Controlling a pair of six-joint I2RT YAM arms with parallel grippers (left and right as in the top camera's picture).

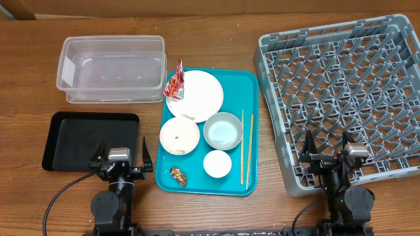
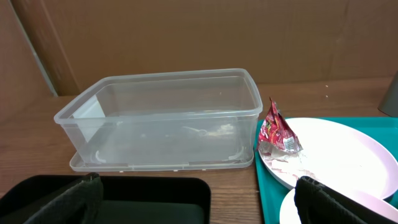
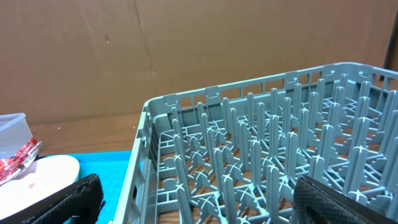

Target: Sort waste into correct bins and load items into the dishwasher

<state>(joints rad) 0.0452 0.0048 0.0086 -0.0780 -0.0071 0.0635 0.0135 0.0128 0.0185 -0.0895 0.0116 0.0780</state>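
Left pincer and right pincer both gape apart, holding nothing; I see the red wrapper resting on the white plate, near the clear tub.

Wooden table carries clear tub, back left; black tray nearer; teal tray centre; grey dish rack right.

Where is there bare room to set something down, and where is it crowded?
Bare: inside the clear tub, the black tray, the dish rack, and the wood strip behind the teal tray, between tub and rack. Crowded: the teal tray, packed with plate, two bowls, cup, chopsticks and wrapper.
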